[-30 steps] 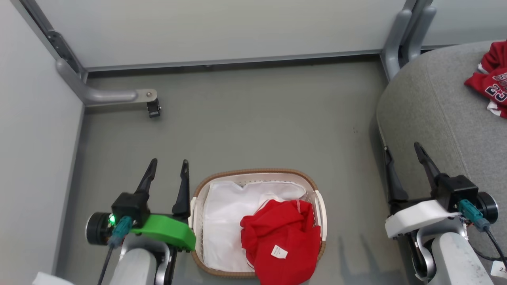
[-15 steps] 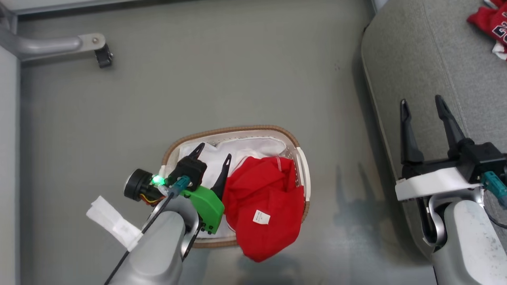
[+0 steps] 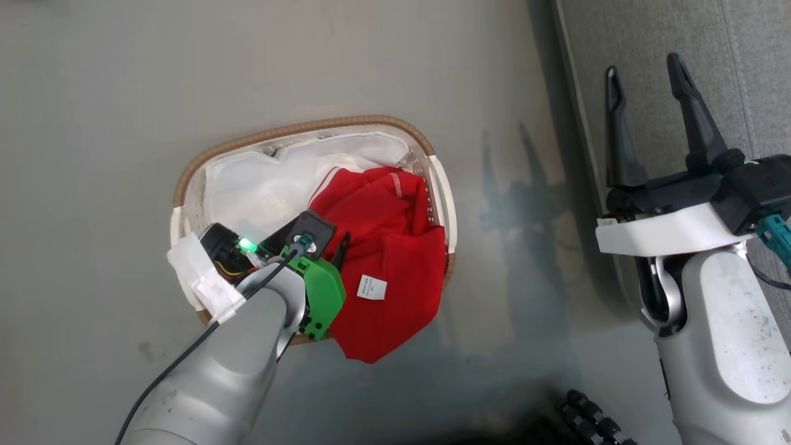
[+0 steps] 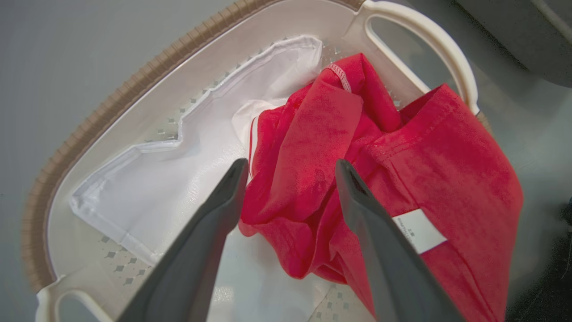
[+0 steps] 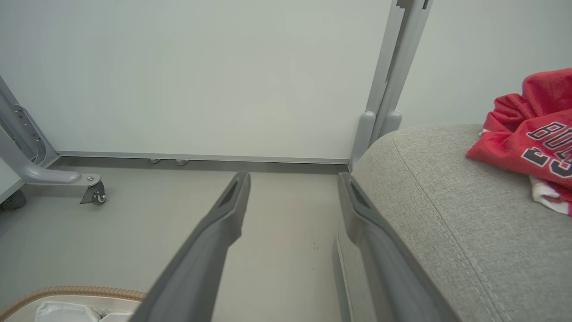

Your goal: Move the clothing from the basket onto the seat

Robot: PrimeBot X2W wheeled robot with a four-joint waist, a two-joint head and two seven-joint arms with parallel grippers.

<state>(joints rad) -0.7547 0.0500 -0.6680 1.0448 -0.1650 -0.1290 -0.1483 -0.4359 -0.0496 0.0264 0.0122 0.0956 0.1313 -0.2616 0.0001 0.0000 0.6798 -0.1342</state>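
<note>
One splayed left pincer [image 4: 291, 164] over basket [image 4: 134, 85]

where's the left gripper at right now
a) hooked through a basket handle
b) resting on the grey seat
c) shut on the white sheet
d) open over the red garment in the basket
D: in the left wrist view the left gripper is open, its two dark fingers spread to either side of a fold of the red garment inside the basket, not closed on anything.
</note>
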